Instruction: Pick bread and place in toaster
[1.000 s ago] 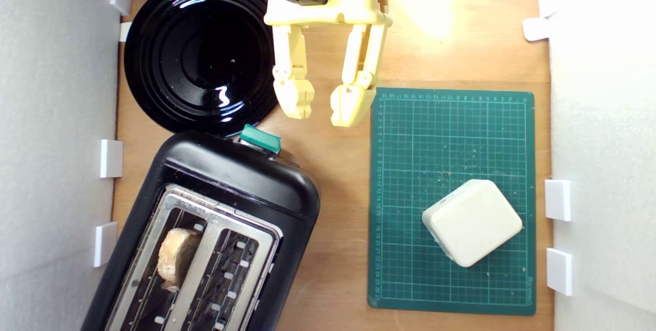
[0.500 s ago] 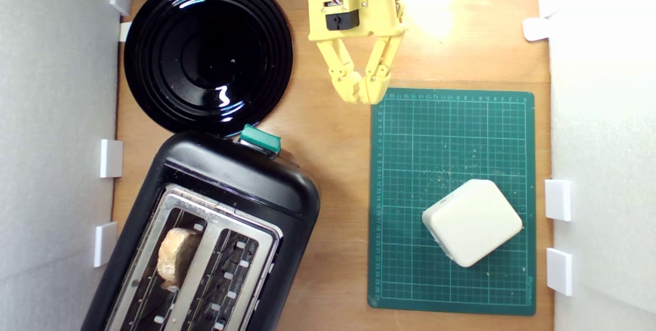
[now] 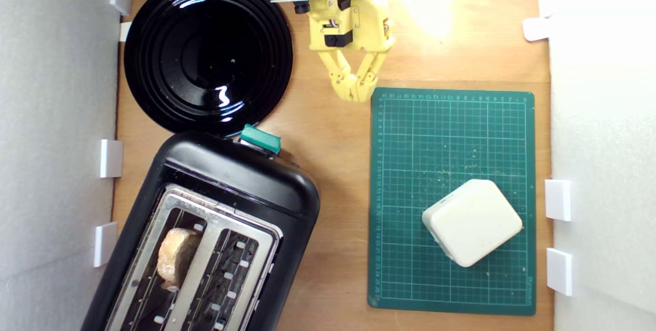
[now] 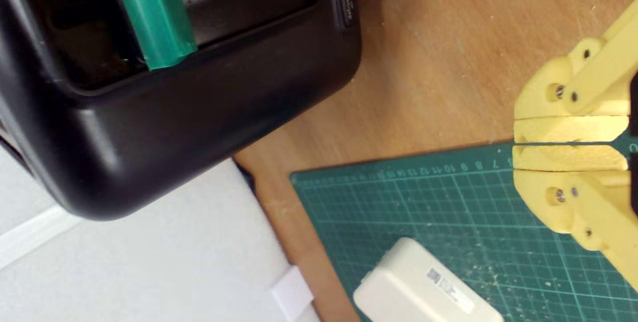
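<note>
One slice of bread (image 3: 176, 257) is already sitting in the toaster's (image 3: 215, 177) slot at the surface's near-left corner. Claw (image 3: 353, 96) is hanging shut and empty near the far edge; the job looks done.

Toaster (image 3: 205, 228) cut by exterior view's bottom edge; bread (image 3: 175, 256) partly sunk in slot.

A: Obstacles around the gripper (image 3: 354, 96)?
B: Plate (image 3: 154, 64) at 9 o'clock, toaster (image 3: 230, 177) at 7 o'clock, cream block (image 3: 472, 222) at 5 o'clock on the mat (image 3: 410, 167).
A: Free passage?
B: Bare wood (image 3: 338, 167) at 6 o'clock, between toaster and mat.
</note>
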You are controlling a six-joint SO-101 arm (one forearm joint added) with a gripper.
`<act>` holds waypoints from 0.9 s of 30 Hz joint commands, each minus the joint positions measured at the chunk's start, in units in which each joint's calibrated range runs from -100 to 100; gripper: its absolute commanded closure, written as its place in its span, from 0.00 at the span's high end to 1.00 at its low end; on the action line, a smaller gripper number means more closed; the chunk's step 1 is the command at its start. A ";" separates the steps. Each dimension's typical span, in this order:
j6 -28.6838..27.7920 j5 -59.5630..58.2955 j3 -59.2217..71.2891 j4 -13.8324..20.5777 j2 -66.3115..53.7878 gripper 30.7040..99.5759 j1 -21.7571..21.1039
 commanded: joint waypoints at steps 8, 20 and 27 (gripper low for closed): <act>-0.14 0.12 0.95 -0.47 -1.10 0.05 -0.32; -0.14 0.63 1.04 0.44 -1.02 0.00 -0.32; -0.14 0.89 1.04 0.44 -1.02 0.00 -0.32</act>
